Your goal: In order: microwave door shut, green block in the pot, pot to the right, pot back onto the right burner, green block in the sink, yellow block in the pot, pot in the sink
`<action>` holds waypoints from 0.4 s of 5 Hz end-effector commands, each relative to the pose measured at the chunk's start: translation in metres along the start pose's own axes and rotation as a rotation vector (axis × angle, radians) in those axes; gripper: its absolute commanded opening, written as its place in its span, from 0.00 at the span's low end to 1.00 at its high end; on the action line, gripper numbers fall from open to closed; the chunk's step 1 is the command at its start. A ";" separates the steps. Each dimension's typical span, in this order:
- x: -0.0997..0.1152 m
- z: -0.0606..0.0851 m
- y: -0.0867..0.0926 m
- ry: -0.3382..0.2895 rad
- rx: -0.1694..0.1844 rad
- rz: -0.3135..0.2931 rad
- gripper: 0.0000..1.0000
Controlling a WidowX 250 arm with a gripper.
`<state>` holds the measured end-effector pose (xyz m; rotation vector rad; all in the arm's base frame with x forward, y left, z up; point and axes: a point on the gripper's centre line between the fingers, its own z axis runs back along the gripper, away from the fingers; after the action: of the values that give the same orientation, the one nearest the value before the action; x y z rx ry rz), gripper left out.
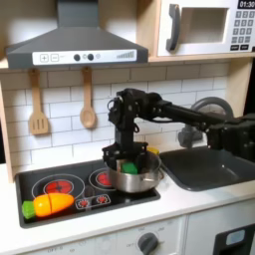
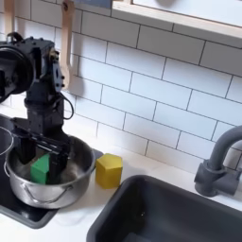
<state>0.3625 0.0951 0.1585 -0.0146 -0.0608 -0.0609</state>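
Gripper (image 2: 42, 161) down inside the pot (image 2: 66, 190) at the stove's right edge, fingers open around the green block (image 2: 40, 169). Yellow block (image 2: 109, 170) just beside the pot (counter side), near the sink (image 2: 170, 213).

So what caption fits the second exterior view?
Robot fingers reach into the pot at the green block, yellow block beside.

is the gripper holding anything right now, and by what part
Nothing, not even the small bright green cube: the gripper is down inside the round shiny steel pot, fingers flanking its sides, but open.
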 end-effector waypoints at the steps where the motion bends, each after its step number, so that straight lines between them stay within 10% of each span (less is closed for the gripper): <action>1: 0.001 0.001 0.022 -0.002 0.017 0.044 1.00; 2: 0.001 0.002 0.026 0.000 0.021 0.047 1.00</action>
<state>0.3660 0.1210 0.1590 0.0018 -0.0611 -0.0137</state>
